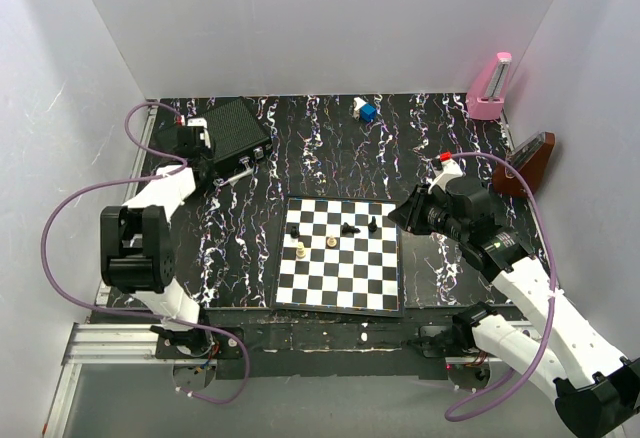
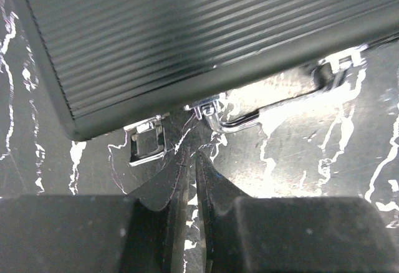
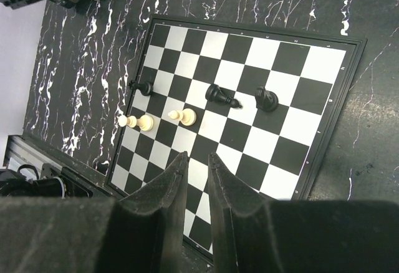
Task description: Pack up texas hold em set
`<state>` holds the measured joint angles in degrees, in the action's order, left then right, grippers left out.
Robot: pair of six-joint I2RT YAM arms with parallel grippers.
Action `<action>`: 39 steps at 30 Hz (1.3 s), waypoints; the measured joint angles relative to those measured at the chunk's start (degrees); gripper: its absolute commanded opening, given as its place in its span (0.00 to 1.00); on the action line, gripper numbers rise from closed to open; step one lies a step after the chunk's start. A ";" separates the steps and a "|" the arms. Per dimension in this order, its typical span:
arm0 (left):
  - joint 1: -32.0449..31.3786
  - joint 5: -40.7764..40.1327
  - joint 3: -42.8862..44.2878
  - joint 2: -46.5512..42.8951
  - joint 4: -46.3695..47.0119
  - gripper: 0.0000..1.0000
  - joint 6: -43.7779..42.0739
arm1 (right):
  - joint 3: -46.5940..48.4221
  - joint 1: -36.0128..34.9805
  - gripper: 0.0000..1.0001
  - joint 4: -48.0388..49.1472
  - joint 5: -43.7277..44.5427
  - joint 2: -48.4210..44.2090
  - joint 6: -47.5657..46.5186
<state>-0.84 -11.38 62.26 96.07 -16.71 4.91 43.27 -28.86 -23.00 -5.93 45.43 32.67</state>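
At the far left corner of the desk (image 1: 420, 138), the black case (image 1: 237, 128) of the texas hold em set lies flat with its ribbed lid up. Its front edge is turned toward the left arm. The left wrist view shows this edge close up, with a silver latch (image 2: 148, 143) to the left and the silver handle (image 2: 249, 120) lying on the desk to the right. The left gripper (image 2: 194, 164) points at the gap between latch and handle, just short of the case. Its fingers are pressed nearly together and hold nothing.

The right gripper (image 3: 197, 167) hovers above the right edge of the black-and-white chessboard (image 3: 299, 67), well apart from the case. Its fingers stand a narrow gap apart, and only board squares show between them. Three black chess pieces (image 3: 215, 92) and two pale chess pieces (image 3: 145, 122) are on the board; several seem to lie on their sides.

A pink metronome (image 1: 490, 90) stands at the far right corner of the desk. A small blue-and-white thing (image 1: 365, 110) sits near the far edge, too small to make out.
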 measured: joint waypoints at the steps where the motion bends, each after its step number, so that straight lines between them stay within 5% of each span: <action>1: 0.04 0.11 -0.02 -1.16 0.00 0.09 -0.02 | 0.00 0.00 0.27 -0.07 0.00 0.00 0.00; 15: 5.77 0.92 1.68 -0.66 -0.02 0.07 0.44 | 0.00 0.00 0.27 -0.79 0.00 0.00 0.07; 39: 3.08 -0.42 0.46 -0.13 0.02 0.05 1.62 | -0.02 0.00 0.27 -0.59 -0.22 0.00 0.39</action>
<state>2.24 -11.79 62.72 95.94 -16.69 6.52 43.24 -28.86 -23.59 -6.15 45.43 33.06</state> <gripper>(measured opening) 0.054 0.271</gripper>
